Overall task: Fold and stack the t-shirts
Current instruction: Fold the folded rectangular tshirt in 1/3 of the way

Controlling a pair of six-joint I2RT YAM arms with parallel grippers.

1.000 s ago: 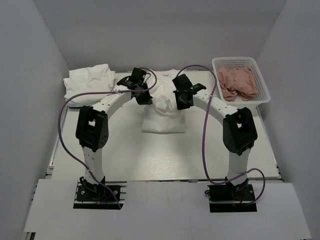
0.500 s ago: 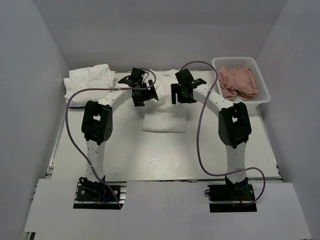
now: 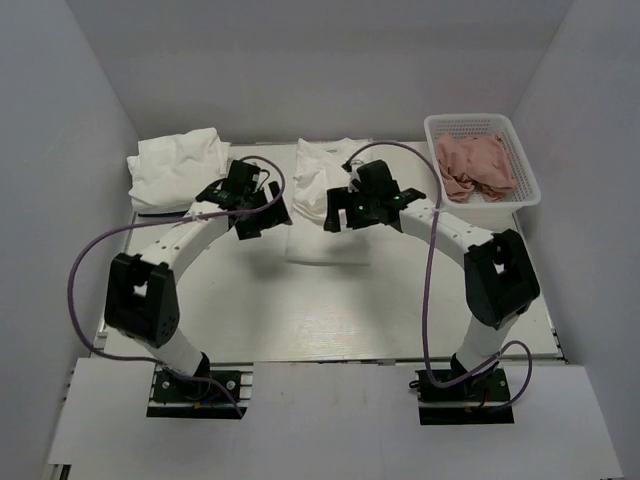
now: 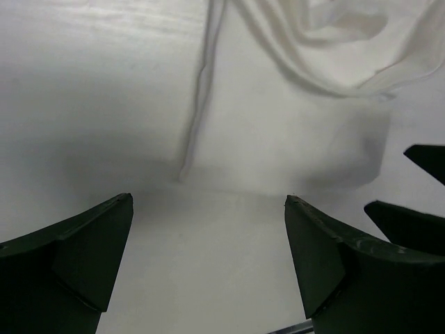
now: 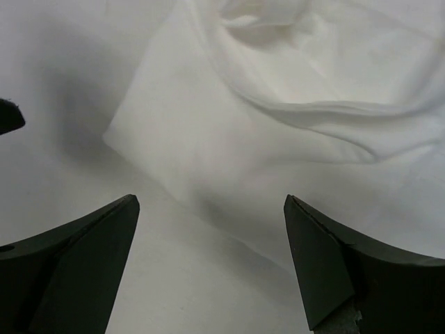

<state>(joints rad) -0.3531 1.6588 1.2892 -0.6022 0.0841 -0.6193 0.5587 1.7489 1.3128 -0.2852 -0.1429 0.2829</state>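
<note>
Although one white bundle (image 3: pixel 178 162) already sat at the far left corner of the table (image 3: pixel 250 310), loosely folded and somewhat rumpled, the job looked only partly done. A second white t-shirt (image 3: pixel 330 248) lay in the middle of the table between the two arms. Its near end was squared into a flat rectangle, while its far end was bunched in soft ridges, so this fold seemed unfinished and the stacking not yet done. A basket (image 3: pixel 468 118) at the far right held crumpled pink garments (image 3: pixel 478 165); whether they belonged to the task could not be told. The left gripper (image 4: pixel 208 202) was spread wide with nothing between its fingers. It hovered over bare table just beside the shirt's near left corner, touching no cloth as far as its wrist view showed. The right gripper (image 5: pixel 208 200) was likewise spread wide and empty, poised above the shirt's near right part. By my judgement, what remained was to tidy the bunched end, complete the fold, and carry the shirt onto the bundle.
</note>
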